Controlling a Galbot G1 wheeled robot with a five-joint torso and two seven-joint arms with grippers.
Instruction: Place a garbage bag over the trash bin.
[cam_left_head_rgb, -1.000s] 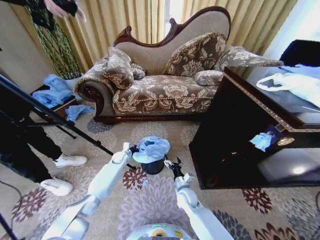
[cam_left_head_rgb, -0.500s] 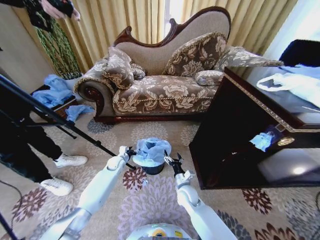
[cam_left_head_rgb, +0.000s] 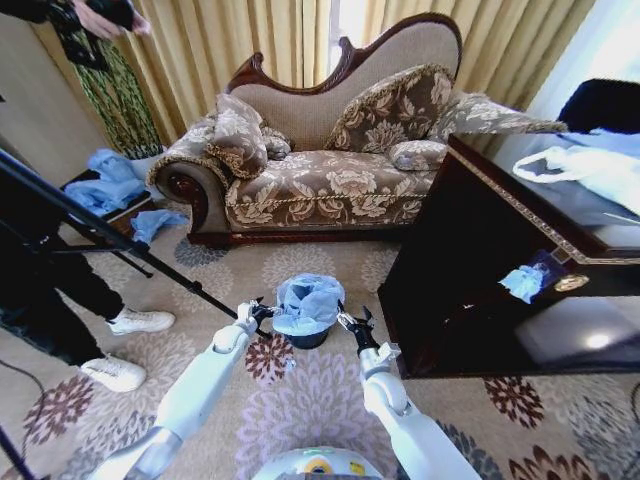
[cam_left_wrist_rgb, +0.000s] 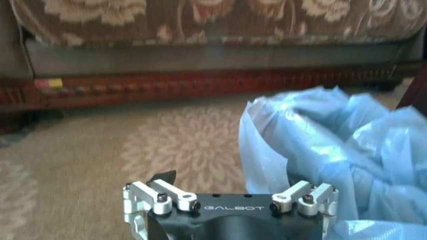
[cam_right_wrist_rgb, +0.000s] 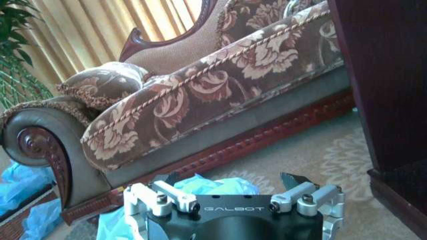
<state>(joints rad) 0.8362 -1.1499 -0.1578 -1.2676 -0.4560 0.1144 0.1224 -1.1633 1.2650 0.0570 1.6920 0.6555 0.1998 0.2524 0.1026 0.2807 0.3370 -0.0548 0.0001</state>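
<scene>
I have the left gripper (cam_left_head_rgb: 262, 312) and right gripper (cam_left_head_rgb: 352, 322) flanking the trash bin (cam_left_head_rgb: 307, 338), both with jaws spread, because the garbage bag (cam_left_head_rgb: 307, 301) bunched between them still needs spreading over its rim.

Crinkly translucent plastic garbage bag (cam_left_head_rgb: 308, 302) tops the glossy black trash bin (cam_left_head_rgb: 306, 338) on patterned carpet (cam_left_head_rgb: 300, 400).

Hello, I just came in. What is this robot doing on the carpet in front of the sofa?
The robot is putting a thin, crinkly light-blue garbage bag over a small glossy black trash bin on the patterned carpet. The bag sits bunched on top of the bin, whose lower wall is uncovered. The left claw is at the bag's left edge and the right claw is close to its right edge. Both claws look open.
</scene>
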